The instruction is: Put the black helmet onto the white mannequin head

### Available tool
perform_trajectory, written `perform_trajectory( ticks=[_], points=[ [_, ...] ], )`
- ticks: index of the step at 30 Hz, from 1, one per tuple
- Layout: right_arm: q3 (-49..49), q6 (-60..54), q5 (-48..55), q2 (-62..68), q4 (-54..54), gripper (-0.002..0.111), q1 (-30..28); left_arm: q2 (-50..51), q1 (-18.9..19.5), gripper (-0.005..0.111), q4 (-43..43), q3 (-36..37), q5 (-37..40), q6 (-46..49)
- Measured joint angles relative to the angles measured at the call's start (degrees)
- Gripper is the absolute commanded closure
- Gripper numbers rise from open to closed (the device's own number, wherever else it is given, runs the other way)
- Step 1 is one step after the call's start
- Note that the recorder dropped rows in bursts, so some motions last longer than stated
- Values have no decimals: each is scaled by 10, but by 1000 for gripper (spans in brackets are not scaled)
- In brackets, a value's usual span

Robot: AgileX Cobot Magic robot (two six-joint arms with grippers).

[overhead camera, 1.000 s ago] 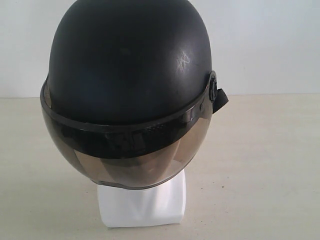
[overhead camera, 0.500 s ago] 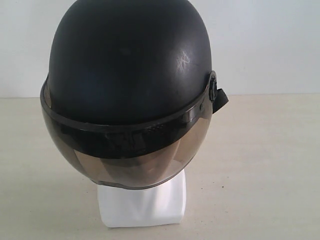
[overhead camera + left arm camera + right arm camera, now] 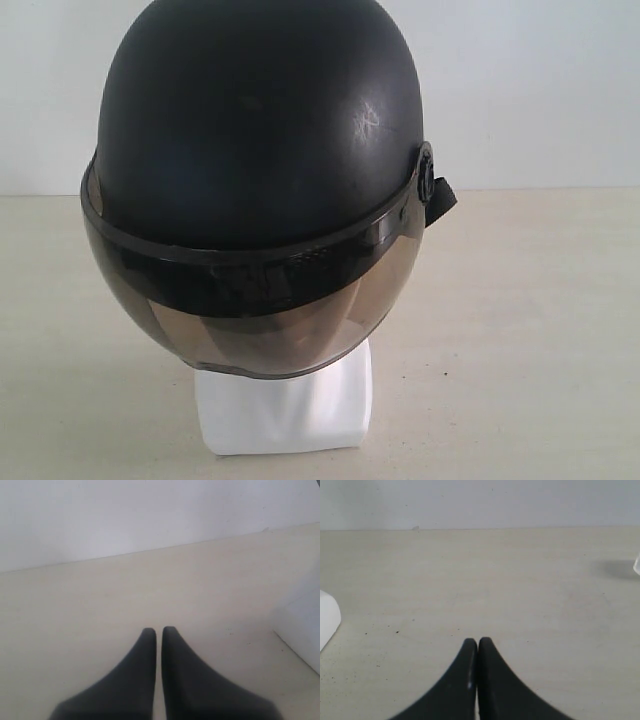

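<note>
The black helmet (image 3: 260, 130) sits over the white mannequin head (image 3: 285, 408), whose blocky neck base alone shows below the smoky visor (image 3: 255, 315); the face is hidden behind it. Neither gripper appears in the exterior view. My left gripper (image 3: 158, 630) is shut with nothing between its fingers, low over the bare table, with a white corner of the mannequin base (image 3: 300, 630) off to one side. My right gripper (image 3: 478, 641) is shut and empty too, with a white edge of the base (image 3: 327, 617) at the frame's border.
The beige table (image 3: 530, 330) runs back to a white wall (image 3: 530, 90). A small pale object (image 3: 637, 564) with a shadow sits at the far edge of the right wrist view.
</note>
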Motion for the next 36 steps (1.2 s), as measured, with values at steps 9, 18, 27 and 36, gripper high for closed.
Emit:
perform_trajectory(
  ticks=[9, 18, 27, 36],
  points=[
    [0, 0, 0, 0, 0, 108, 0, 0, 0, 102, -67, 0, 1, 27],
    [0, 0, 0, 0, 0, 108, 0, 0, 0, 102, -81, 0, 1, 62],
    [0, 0, 0, 0, 0, 108, 0, 0, 0, 102, -82, 0, 1, 63],
    [0, 0, 0, 0, 0, 108, 0, 0, 0, 102, -82, 0, 1, 63]
  ],
)
